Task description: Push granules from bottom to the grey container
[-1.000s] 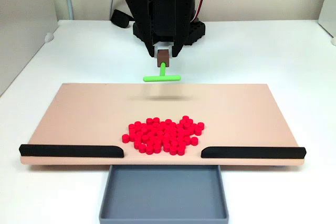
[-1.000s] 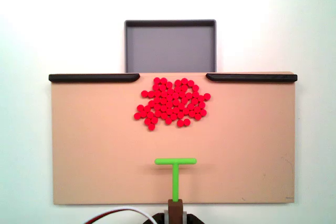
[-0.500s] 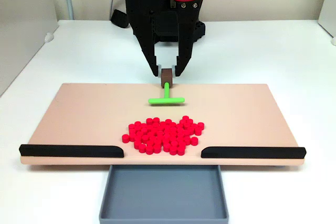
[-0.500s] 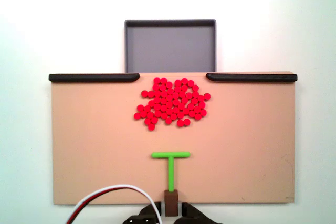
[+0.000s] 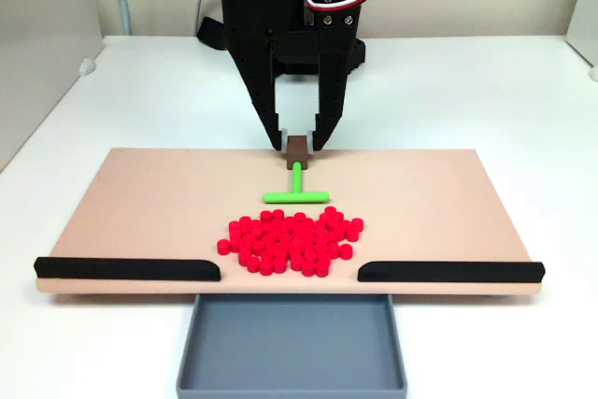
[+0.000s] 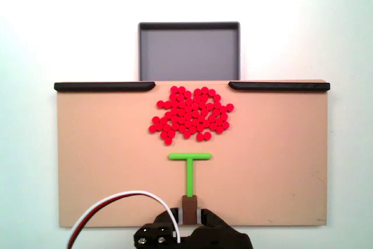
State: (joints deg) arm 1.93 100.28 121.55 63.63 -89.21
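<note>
Hand point(image 5: 298, 148): pinching T-tool point(image 5: 295, 195) by brown stub. Granules point(image 6: 190, 115): heap on board point(image 6: 105, 161), just before gap to tray point(image 6: 189, 51). Risk: bar narrower than heap; edge pcs may spill sideways.

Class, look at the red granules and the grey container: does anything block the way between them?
Nothing visible does. The granules lie opposite the gap between the two black strips, and the grey container sits just beyond that gap.

Bright red plastic granules point(image 6: 190, 114) – flat tan board point(image 6: 105, 161) with black strips point(image 6: 104, 86); blue-grey shallow plastic tray point(image 6: 189, 51); green T-shaped tool point(image 6: 189, 170) – brown block handle point(image 6: 189, 205).
</note>
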